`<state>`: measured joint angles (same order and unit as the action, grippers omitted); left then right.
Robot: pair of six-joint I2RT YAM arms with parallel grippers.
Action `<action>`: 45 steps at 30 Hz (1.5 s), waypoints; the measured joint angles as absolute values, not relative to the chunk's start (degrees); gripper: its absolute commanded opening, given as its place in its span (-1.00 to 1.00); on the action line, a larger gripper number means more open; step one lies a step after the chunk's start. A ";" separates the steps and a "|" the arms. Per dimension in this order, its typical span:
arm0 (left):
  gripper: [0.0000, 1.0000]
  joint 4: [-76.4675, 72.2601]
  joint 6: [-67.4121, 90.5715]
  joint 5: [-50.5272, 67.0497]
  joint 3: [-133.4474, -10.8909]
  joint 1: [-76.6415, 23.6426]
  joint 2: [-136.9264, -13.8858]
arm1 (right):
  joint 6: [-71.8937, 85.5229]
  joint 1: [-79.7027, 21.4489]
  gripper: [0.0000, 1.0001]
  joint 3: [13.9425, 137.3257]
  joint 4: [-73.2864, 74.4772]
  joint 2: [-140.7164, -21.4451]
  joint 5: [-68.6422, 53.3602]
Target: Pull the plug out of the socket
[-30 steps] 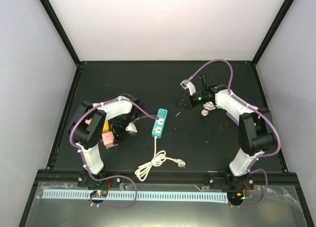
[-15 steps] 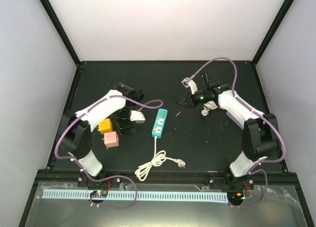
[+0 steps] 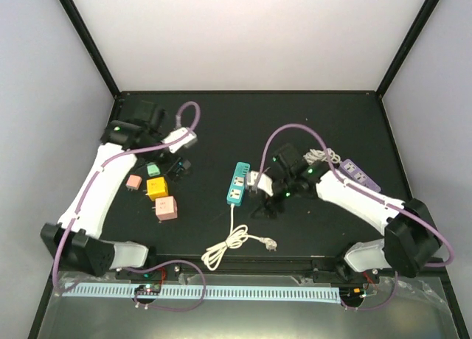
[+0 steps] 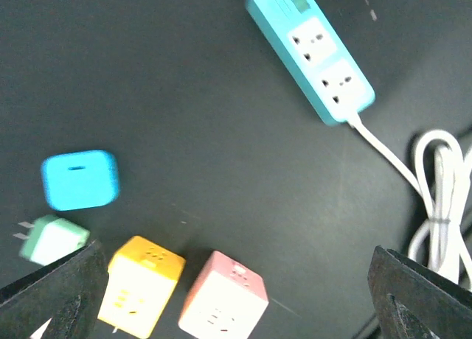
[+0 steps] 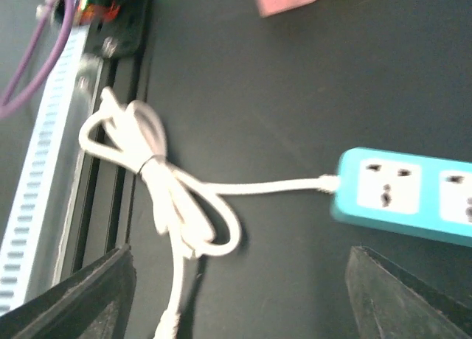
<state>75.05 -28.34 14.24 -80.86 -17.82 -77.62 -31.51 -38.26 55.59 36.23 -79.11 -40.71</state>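
the teal power strip [image 3: 238, 183] lies near the middle of the black bench [image 3: 310, 118], its two white outlets [image 4: 313, 40] facing up, its white cord [image 3: 228, 245] bundled toward the near edge and ending in a loose white plug [image 3: 271, 244]. the right end effector [image 5: 240, 295] hangs just right of the strip, fingers spread wide, gripping nothing. the left end effector [image 4: 236, 291], also spread wide and empty, hovers at the far-left side beside the pink cube [image 4: 223, 303], yellow cube [image 4: 144, 284] and green adapter [image 4: 53, 239].
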 measured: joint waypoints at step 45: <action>0.98 66.35 -23.31 21.02 -78.19 -10.50 -69.06 | -46.68 -36.99 -0.17 55.42 40.69 -95.61 -9.15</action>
<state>66.35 -23.31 21.02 -78.19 -10.50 -69.06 -46.68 -36.99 55.42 40.69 -95.61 -9.15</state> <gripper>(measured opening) 0.988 0.413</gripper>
